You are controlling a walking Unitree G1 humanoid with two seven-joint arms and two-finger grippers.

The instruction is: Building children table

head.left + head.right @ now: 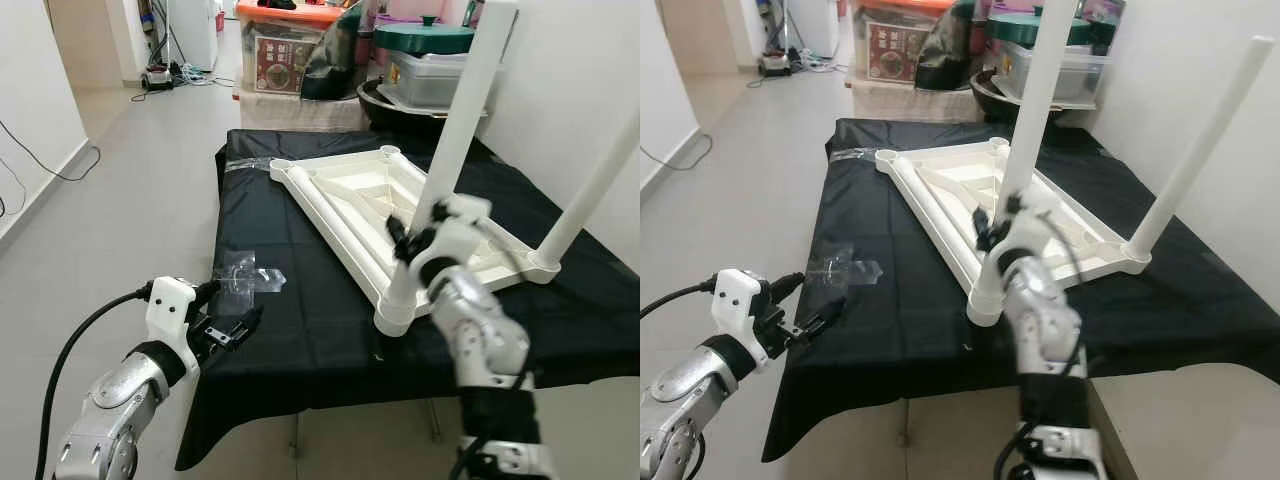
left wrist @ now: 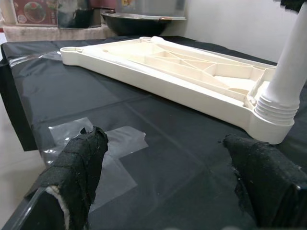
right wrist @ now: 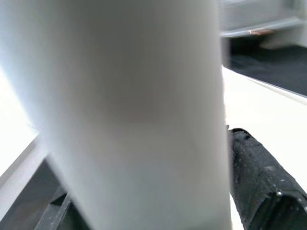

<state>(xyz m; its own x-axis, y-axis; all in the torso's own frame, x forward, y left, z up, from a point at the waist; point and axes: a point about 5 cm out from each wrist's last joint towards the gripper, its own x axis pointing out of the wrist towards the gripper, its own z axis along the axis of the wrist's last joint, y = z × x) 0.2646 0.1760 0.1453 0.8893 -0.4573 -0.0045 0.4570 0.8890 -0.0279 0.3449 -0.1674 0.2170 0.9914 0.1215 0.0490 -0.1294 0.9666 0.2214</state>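
You see the near leg [image 1: 455, 130] cut off by the head view's top edge. In the right wrist view it is blurred and hides one of the gripper's fingers [image 3: 261, 184].

The left arm and grey floor fill the lower left of the frame. An upside-down white tabletop [image 1: 380, 205] blocks the centre; 2 upright legs [image 1: 460, 120] rise at right beside the wall [image 1: 570, 80].

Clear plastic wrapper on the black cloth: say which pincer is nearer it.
Left. The left pincer hovers just before the wrapper; the right pincer moves at the near table leg.
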